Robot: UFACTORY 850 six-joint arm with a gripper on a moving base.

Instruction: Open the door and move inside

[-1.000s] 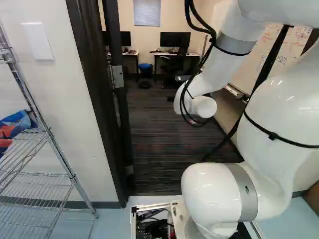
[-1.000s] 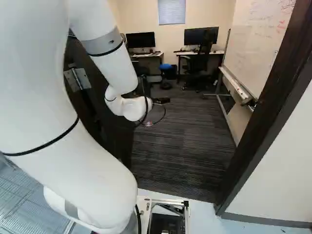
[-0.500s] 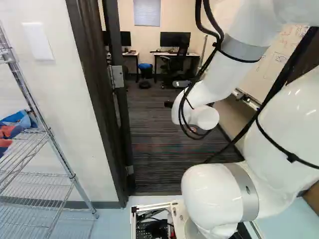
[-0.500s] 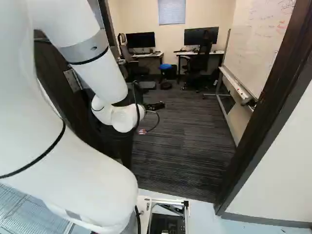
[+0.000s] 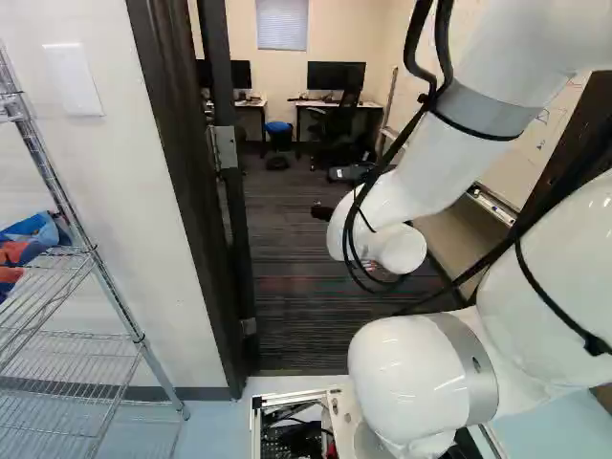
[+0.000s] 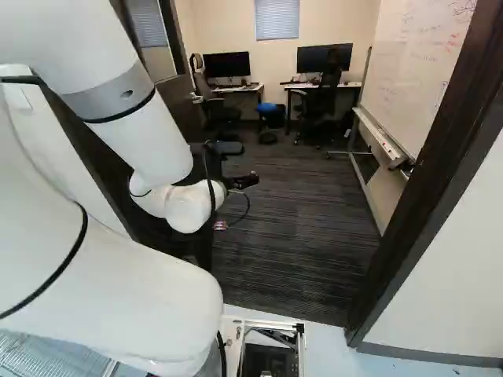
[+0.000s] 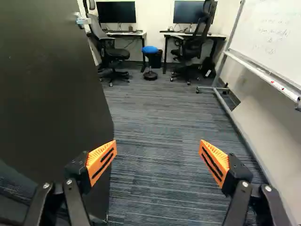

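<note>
Door [image 7: 47, 94] standing swung into the room, its dark panel alongside the gripper [image 6: 245, 181] and the doorway open. The fingers [image 7: 101, 162] are spread wide apart with nothing between them; in the wrist view one overlaps the door's free edge, though whether they touch I cannot tell, while the other has carpet [image 7: 155, 117] behind it. The door handle [image 7: 83, 20] is ahead of the gripper, well apart from the fingers.

In the left base view, the hinge side of the door shows as a narrow upright strip with a metal hinge [image 5: 225, 146], just beside the dark left door frame [image 5: 177, 191]. The right door frame [image 6: 440, 173] slants along the right of the right base view. Between the frames the striped carpet runs back into the room, a bare lane bordered on the right by the whiteboard stand [image 6: 373, 188] and whiteboard [image 6: 416, 67].

At the far end are two tabletops [image 7: 214, 36] [image 7: 113, 34] with monitors [image 7: 115, 12], office chairs [image 7: 190, 47] and a blue-topped stool [image 7: 150, 49]. The base [image 6: 271, 324] shows on pale blue floor [image 6: 326, 345], near the carpet's edge. Outside, to the left, a wire shelf [image 5: 120, 304] is by the wall [image 5: 115, 191].
</note>
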